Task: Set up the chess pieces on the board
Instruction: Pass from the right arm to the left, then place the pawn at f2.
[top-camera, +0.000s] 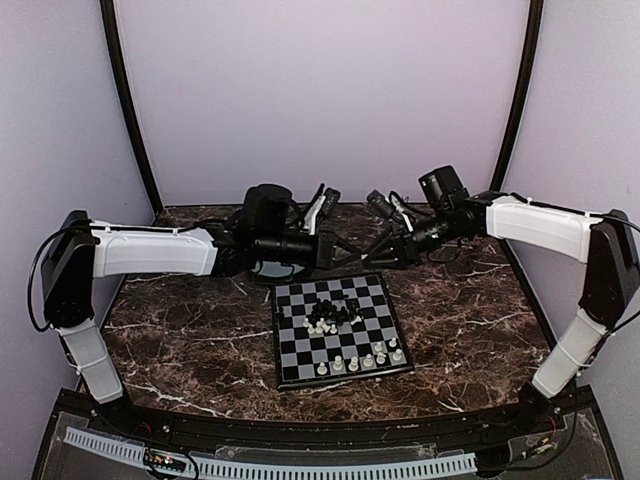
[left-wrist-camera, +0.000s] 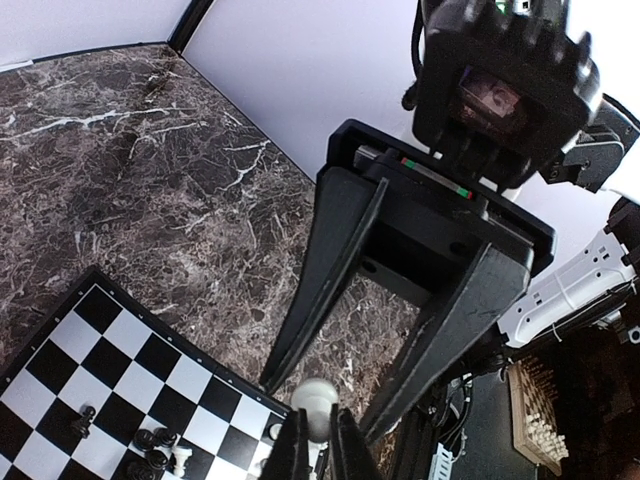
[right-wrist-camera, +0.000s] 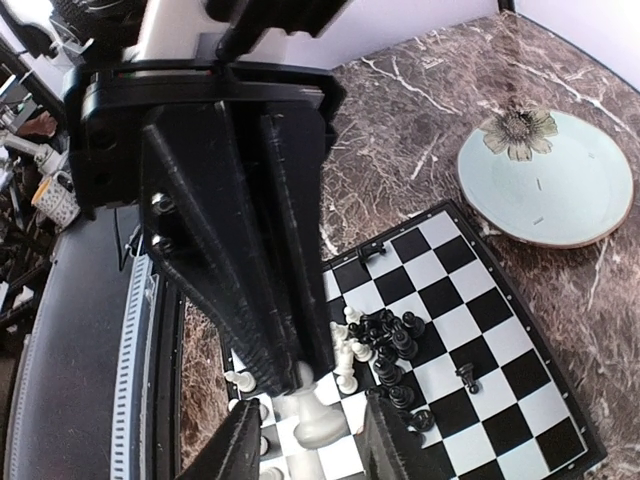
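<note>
- A dark brown marble counter (top-camera: 180, 330), veined with white, is seen spread across the whole scene.
- A round pale green plate (right-wrist-camera: 570, 200) with a thin brownish edge is laid flat on the counter.
- A brownish flower shape (right-wrist-camera: 518, 130) is shown near the plate's rim (painted on or lying there, it cannot be told).
- Plain pale walls (top-camera: 320, 90) are raised behind and at both sides.
- The walls are framed by two curved black poles (top-camera: 125, 110).
- A perforated white strip (top-camera: 300, 466) is run along the near edge.

The counter (top-camera: 200, 330) is glossy brown marble-look stone with white veins. The board (top-camera: 295, 345) looks smooth and the white chess piece (right-wrist-camera: 315, 420) looks like smooth cream plastic.
</note>
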